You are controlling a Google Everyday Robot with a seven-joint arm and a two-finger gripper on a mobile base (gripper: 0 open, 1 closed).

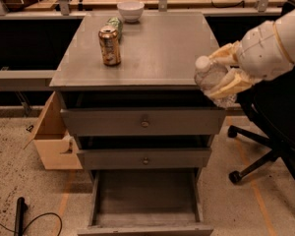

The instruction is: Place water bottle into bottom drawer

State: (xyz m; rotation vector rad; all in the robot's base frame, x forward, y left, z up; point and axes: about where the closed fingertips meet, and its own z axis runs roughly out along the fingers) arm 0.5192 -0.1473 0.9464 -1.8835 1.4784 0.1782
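Note:
My gripper [221, 75] is shut on the water bottle [210, 77], a small clear plastic bottle with a white cap. It holds the bottle in the air at the cabinet top's front right corner, cap pointing left, with a tan finger above it and one below. The white arm reaches in from the right. The bottom drawer [145, 200] is pulled out wide open below, and its plain grey inside holds nothing. It lies well down and to the left of the bottle.
A gold-brown can [110, 45] stands on the cabinet top [157, 48], with a green can [115, 24] and a white bowl [130, 11] behind it. The two knobbed drawers are slightly ajar. A black office chair [270, 132] stands at the right, a cardboard box [51, 136] at the left.

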